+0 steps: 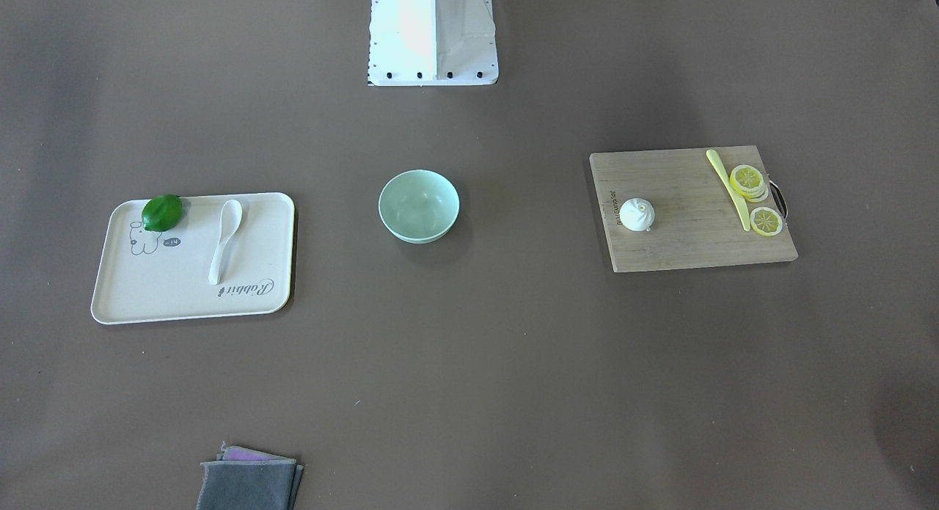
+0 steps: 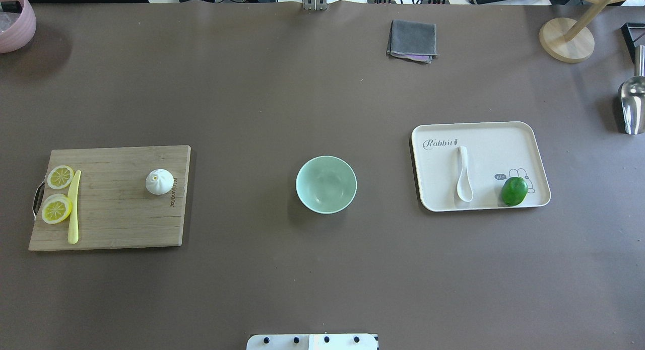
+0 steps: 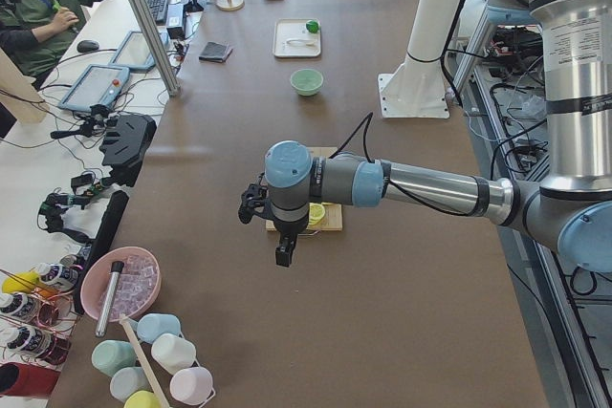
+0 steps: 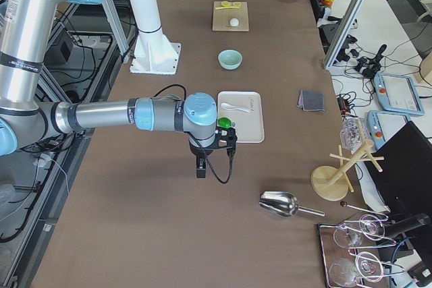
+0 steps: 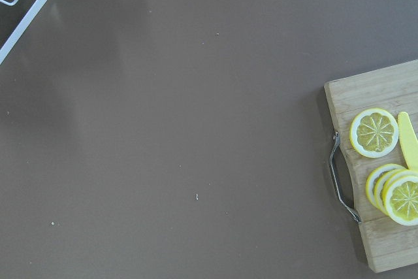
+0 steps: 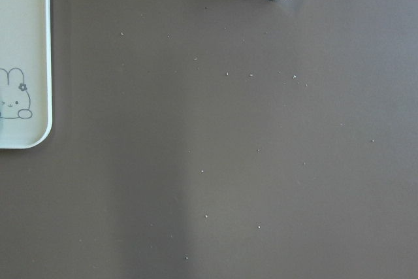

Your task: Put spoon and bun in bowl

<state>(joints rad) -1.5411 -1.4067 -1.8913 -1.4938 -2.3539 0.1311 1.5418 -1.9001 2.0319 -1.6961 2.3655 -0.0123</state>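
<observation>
So — spoon (image 2: 464,175) on tray (image 2: 504,138), bun (image 2: 159,182) on board (image 2: 111,224) — bowl (image 2: 326,184) between.

Silver arm tubes (image 3: 435,188), pale blue joint caps (image 3: 289,163), black cables (image 3: 356,137)

Bowl: my mint-green bowl (image 2: 326,184) stands mid-table, empty.
Bun: white bun (image 2: 159,182) at the bowl's 9 o'clock, on the wooden cutting board (image 2: 121,214).
Spoon: white spoon (image 2: 463,176) at the bowl's 3 o'clock, on the Rabbit tray (image 2: 504,143), scoop toward 6 o'clock.
Lime: green lime (image 2: 514,191) near the scoop's 3 o'clock.

Bright even light, sharp focus, soft shadow beside the bowl (image 2: 326,184)
</observation>
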